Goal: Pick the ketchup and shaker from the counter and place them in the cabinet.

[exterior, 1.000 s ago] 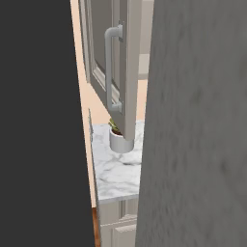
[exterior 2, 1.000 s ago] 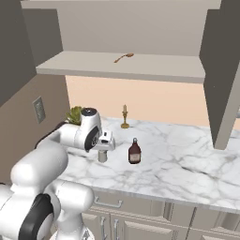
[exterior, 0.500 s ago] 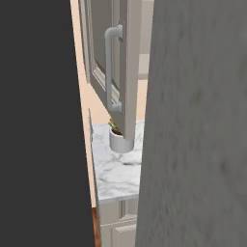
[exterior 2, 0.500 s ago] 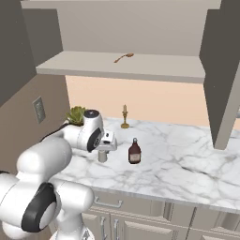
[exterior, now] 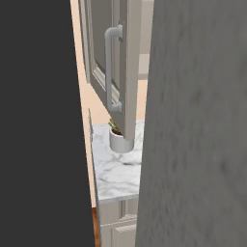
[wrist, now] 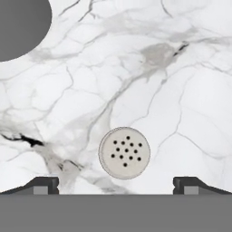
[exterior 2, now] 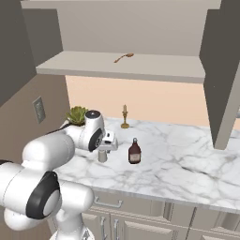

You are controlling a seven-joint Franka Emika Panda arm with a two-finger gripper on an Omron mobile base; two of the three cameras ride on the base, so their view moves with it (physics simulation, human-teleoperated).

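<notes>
Gripper (wrist: pixel 116 183), nearest item: I read its jaws as spread to their widest, holding nothing, the two dark tips sitting at 8 and 4 o'clock of the hand view with bare marble between them. I judge it is poised straight above its target so a plain descent will bracket it.

Shaker (wrist: pixel 124 152): pale round cap with dark holes, seen top-down, upright on the counter (wrist: pixel 158 81), just past the midpoint between the tips and slightly toward 12 o'clock. In the right base view the shaker (exterior 2: pixel 102 155) stands directly under the gripper (exterior 2: pixel 109 146), not yet touched. A small forward correction looks needed before closing.

Ketchup (exterior 2: pixel 134 151): dark brown bottle with a narrow neck, upright at 3 o'clock of the shaker, near but apart; I judge it close enough that the wide jaws should be kept off it.

Candlestick (exterior 2: pixel 124 117): small brass piece at 12 o'clock, near the back wall.

Potted plant (exterior 2: pixel 77 115): green leaves in a white pot, at 10 o'clock by the wall.

Cabinet (exterior 2: pixel 122 65): open shelf overhead, a spoon (exterior 2: pixel 123 57) lying on it; destination for both items, neither delivered yet.
</notes>
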